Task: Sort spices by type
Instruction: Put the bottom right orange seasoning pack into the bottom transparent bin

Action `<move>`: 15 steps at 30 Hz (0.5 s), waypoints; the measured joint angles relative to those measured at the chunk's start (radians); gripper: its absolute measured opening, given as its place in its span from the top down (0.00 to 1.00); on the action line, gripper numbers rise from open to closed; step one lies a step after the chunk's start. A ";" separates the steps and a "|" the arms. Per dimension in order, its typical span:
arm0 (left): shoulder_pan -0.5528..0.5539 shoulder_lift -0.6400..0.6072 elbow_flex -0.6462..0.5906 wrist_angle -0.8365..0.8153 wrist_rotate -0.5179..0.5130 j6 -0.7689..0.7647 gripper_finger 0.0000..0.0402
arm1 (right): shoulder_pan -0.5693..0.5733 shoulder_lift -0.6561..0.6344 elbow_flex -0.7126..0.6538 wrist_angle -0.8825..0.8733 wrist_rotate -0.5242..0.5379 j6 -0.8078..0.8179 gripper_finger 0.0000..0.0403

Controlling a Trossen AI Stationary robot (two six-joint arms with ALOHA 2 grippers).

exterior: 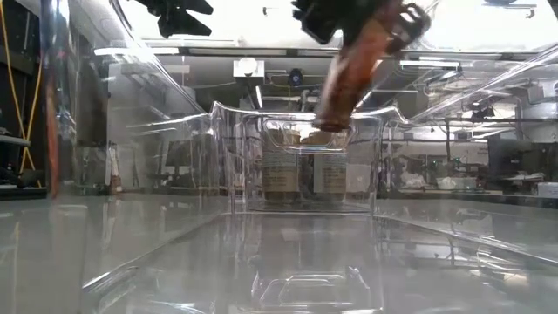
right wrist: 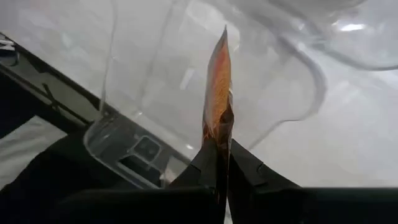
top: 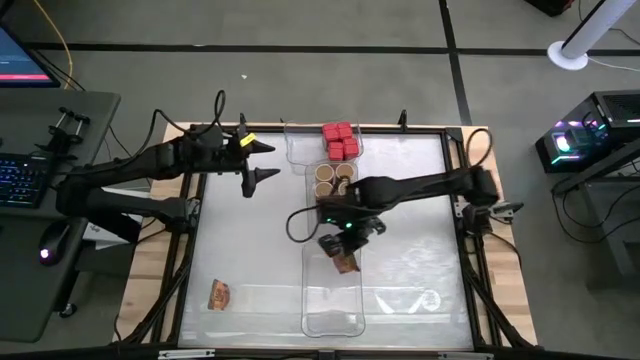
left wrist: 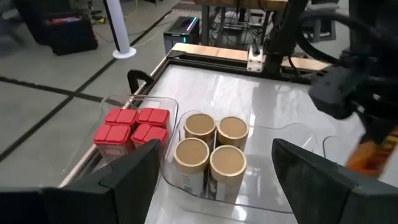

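Note:
My right gripper (top: 338, 245) is shut on a flat brown-orange spice packet (top: 347, 263), above the far end of an empty clear tray (top: 332, 320). In the low view the packet (exterior: 344, 78) hangs over that tray's far wall. Another packet (top: 219, 294) lies flat on the table at the near left. Several red boxy containers (left wrist: 130, 134) stand in a clear tray at the far edge. Several round tan-topped jars (left wrist: 211, 149) stand in the tray beside it. My left gripper (top: 268, 162) hovers open, left of those trays, touching nothing. My right gripper pinches one end of the packet (right wrist: 219, 134) between its two fingers. The fingers slant down from above. The packet shows edge-on in the right wrist view, sticking out past the fingertips. It hangs tilted below them, clear of the tray and the table.
The three clear trays stand in a row down the table's middle, from the far edge toward the near one. A raised black metal frame (top: 150, 260) borders the white table. Bare table surface lies left and right of the trays.

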 joint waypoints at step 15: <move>0.002 -0.019 0.000 -0.009 -0.009 0.198 0.27 | 0.009 0.128 0.043 -0.081 -0.062 0.179 1.00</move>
